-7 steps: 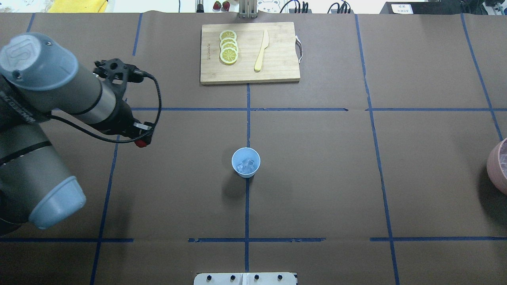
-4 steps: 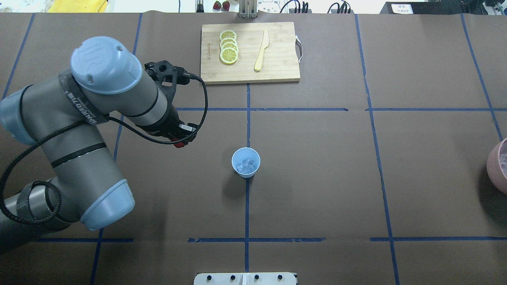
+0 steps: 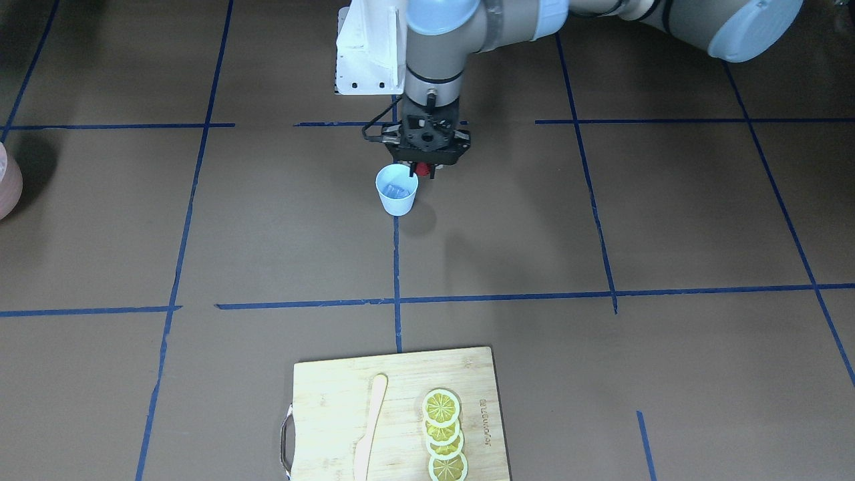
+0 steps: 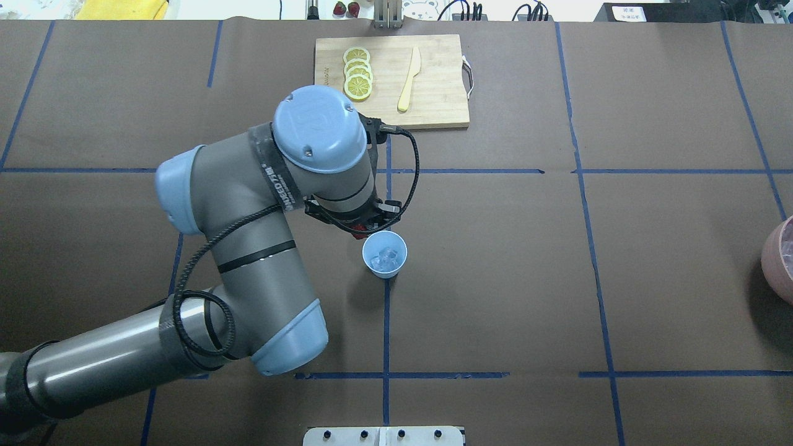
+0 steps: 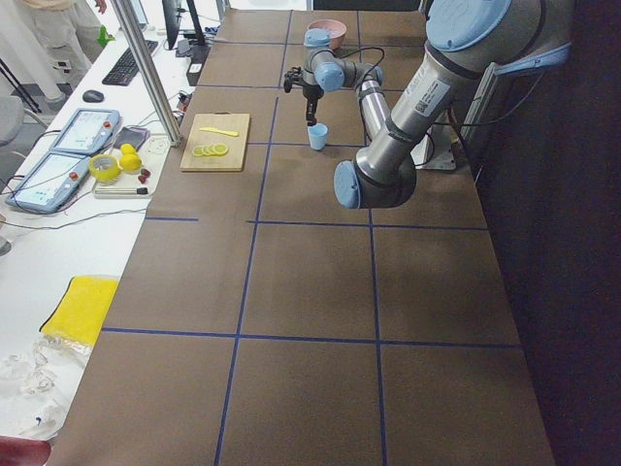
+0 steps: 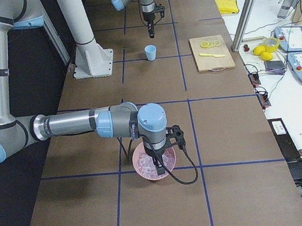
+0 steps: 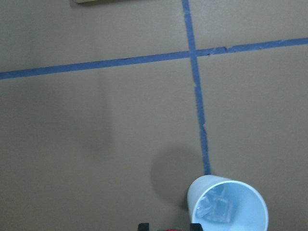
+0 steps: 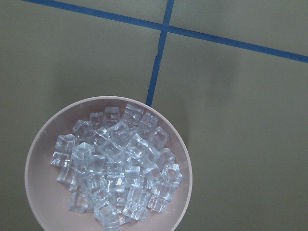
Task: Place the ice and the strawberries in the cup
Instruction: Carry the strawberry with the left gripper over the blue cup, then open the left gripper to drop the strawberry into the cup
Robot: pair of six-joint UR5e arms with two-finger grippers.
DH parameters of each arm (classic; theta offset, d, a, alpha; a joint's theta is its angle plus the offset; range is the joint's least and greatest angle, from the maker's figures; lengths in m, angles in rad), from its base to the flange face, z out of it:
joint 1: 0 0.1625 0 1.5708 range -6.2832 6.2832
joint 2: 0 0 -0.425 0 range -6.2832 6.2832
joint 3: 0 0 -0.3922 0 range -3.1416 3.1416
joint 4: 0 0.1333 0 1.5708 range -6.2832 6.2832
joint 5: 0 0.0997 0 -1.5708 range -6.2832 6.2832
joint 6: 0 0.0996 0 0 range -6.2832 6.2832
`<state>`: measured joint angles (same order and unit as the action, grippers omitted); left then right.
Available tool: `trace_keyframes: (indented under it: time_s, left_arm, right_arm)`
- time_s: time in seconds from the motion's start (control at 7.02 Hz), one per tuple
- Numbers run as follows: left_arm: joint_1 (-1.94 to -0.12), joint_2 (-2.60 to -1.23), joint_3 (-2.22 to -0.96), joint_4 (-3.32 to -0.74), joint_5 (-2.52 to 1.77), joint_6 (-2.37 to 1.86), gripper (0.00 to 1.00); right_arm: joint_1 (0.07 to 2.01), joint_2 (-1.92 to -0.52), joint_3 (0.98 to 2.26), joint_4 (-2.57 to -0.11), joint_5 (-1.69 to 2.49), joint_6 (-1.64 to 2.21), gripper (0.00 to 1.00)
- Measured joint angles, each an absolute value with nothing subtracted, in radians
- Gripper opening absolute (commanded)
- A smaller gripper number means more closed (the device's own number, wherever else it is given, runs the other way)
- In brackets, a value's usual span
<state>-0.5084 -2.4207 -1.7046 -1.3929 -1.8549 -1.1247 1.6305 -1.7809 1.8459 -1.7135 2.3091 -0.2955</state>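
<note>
Count of items, by kind.
Light blue cup (image 4: 385,254): 1.
Ice cubes (image 4: 388,257) in cup: a few, heaped, exact number not readable.
Pink bowl (image 8: 39,199): 1, holding an ice heap (image 8: 115,163) too overlapped to count singly.
Strawberry (image 3: 421,168) beside cup rim: 1.
Spare strawberries (image 4: 339,8) beyond far edge of surface: 2.
Cutting board (image 4: 433,99): 1.
Lemon slices (image 4: 358,74): 4.
Wooden knife (image 4: 409,79): 1.

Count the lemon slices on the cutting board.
4 lemon slices, overlapping in one row on the cutting board, beside the wooden knife. The overlap could hide another underneath.
</note>
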Motion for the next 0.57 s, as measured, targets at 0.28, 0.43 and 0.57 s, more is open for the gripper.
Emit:
trace_keyframes:
  time_s: [0.28,0.43,0.57]
  left_arm:
    - [-0.469,-2.446,-1.670,-1.396,-1.820,-1.144,0.71]
    - [-0.464,-2.446,-1.668,-1.397,-1.815,-1.143,0.95]
    - [-0.463,-2.445,-1.669,-1.397,-1.813,-1.139,0.99]
  right_arm:
    - [1.631,-1.781,1.845,-1.713,2.309,-0.296,1.00]
    - [1.631,-1.781,1.845,-1.713,2.309,-0.296,1.00]
    - [1.632,-1.781,1.846,-1.713,2.309,-0.296,1.00]
